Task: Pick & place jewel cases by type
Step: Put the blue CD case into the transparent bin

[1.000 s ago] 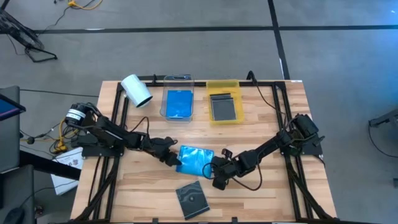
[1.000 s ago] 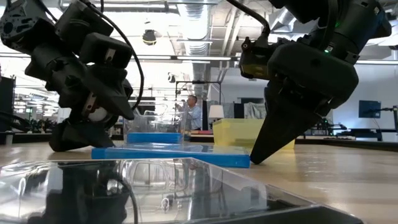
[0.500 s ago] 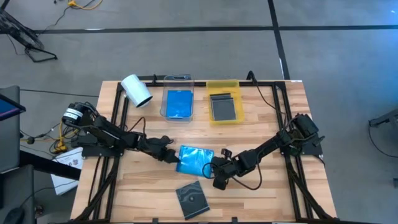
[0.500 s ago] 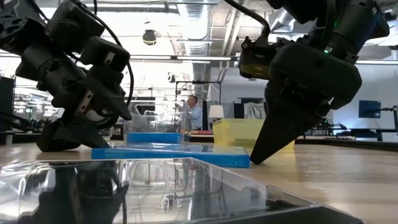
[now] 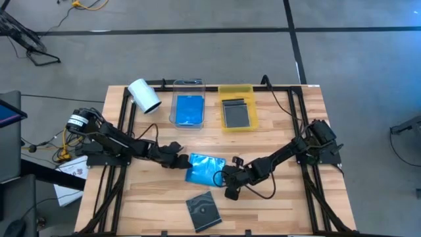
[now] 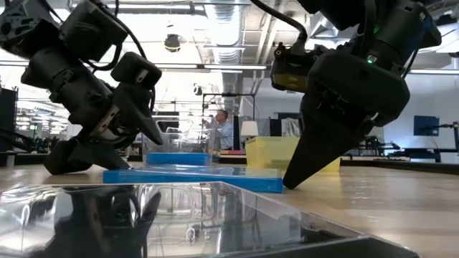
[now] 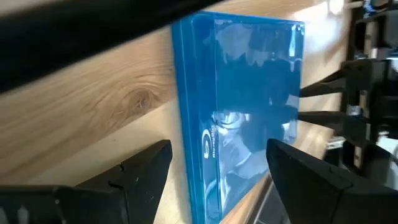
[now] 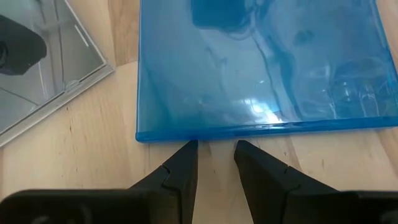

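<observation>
Both grippers flank the blue case [image 5: 206, 170] lying flat mid-table, apparently to pin it for a pick: left gripper [image 5: 182, 162] spread wide at one edge, right gripper [image 5: 225, 176] narrowly parted, tips meeting the opposite edge, holding nothing; whether the left fingers touch is hard to tell

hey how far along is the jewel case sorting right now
Done: one blue case in the clear tray, one dark case in the yellow tray. In hand: both pincers, left and right, flank the blue case, ungripped. Left: that and the clear case.
</observation>
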Tool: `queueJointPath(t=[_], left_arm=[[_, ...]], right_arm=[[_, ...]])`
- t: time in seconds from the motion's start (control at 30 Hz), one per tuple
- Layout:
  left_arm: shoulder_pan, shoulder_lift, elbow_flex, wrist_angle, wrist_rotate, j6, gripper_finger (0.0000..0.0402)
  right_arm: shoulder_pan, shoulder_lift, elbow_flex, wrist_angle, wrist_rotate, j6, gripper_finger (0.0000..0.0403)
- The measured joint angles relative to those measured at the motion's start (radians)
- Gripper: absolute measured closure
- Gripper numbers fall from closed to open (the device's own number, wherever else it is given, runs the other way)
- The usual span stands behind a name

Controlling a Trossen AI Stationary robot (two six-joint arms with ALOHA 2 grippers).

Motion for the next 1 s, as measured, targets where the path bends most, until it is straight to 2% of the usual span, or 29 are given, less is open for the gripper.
queueJointPath(t=[0.3, 0.47, 0.67, 0.83, 1.0], left_arm=[[0.003, 0.003, 0.015, -0.025, 0.005, -0.027, 0.0134], [0.002, 0.06, 0.022, 0.072, 0.027, -0.054, 0.0134], [-0.003, 0.068, 0.032, 0.076, 0.021, -0.054, 0.0134], [-0.003, 0.09, 0.027, 0.175, -0.01, -0.009, 0.0134], [0.0, 0.1, 0.023, 0.246, 0.0, 0.015, 0.0134]], right_arm=[[-0.002, 0.0, -0.001, 0.006, 0.006, -0.027, 0.0294], [-0.006, 0.001, -0.002, 0.009, 0.007, -0.044, 0.0294], [-0.007, 0.001, -0.002, 0.013, 0.008, -0.07, 0.0294], [-0.009, 0.002, -0.004, 0.027, 0.008, -0.079, 0.0294], [-0.01, 0.003, -0.004, 0.032, 0.009, -0.08, 0.0294]])
